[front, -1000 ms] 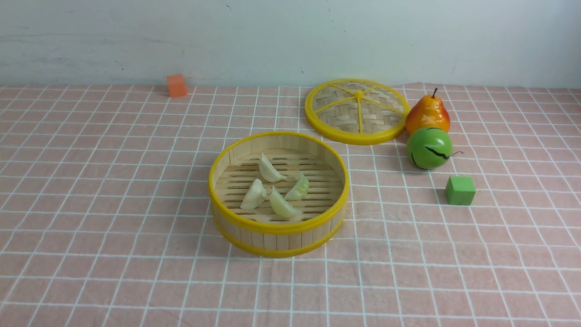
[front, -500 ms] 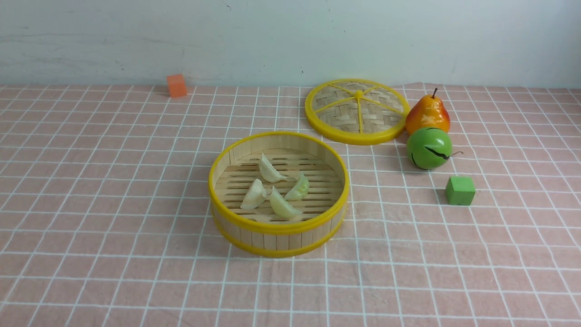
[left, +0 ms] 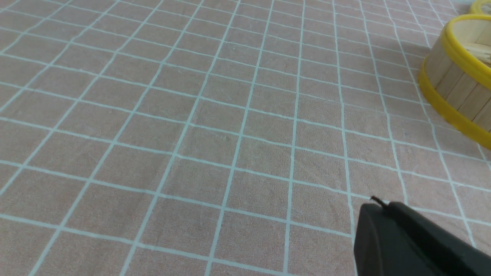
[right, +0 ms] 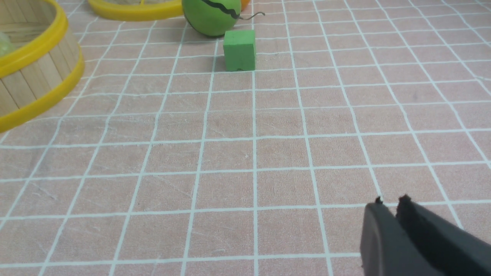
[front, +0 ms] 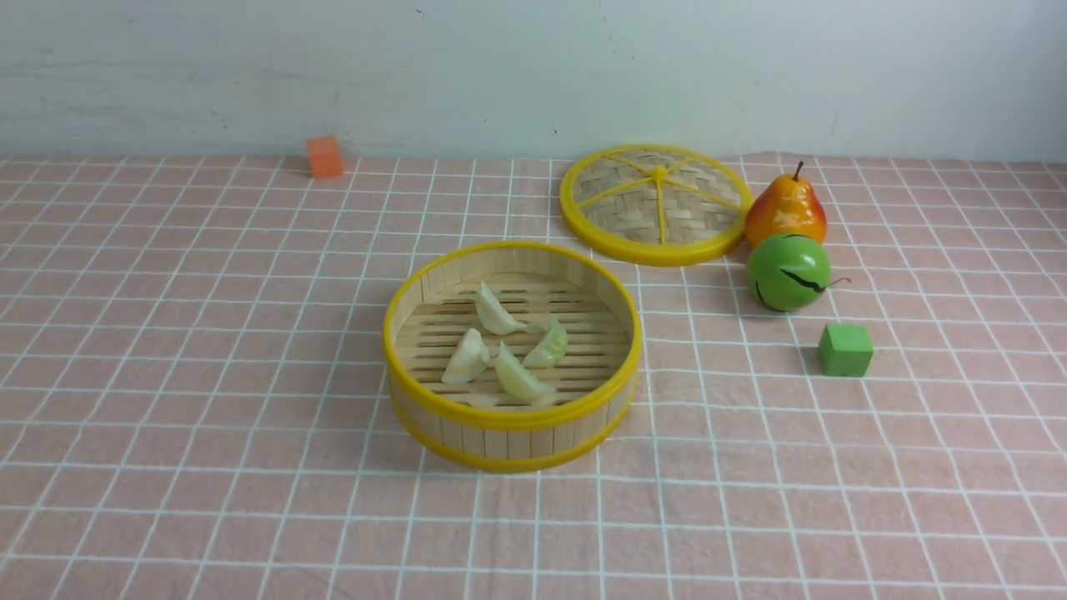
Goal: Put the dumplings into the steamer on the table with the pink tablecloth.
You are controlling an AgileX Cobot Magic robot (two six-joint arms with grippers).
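Note:
The steamer (front: 512, 417) stands mid-table on the pink tablecloth (front: 208, 350). Several dumplings lie on its slatted floor: three cream ones (front: 465, 357) (front: 495, 311) (front: 518, 375) and a green-tinted one (front: 548, 343). Neither arm shows in the front view. My left gripper (left: 379, 207) is shut and empty, low over bare cloth, with the steamer wall (left: 456, 88) well off to one side. My right gripper (right: 389, 202) is shut and empty over bare cloth, with the steamer's edge (right: 34, 88) and the green cube (right: 239, 50) ahead of it.
The flat woven lid (front: 654, 204) lies behind the steamer to the right. A pear (front: 785, 208), a green ball (front: 788, 272) and a green cube (front: 845, 349) sit to the right. An orange cube (front: 324, 157) sits at the back left by the wall.

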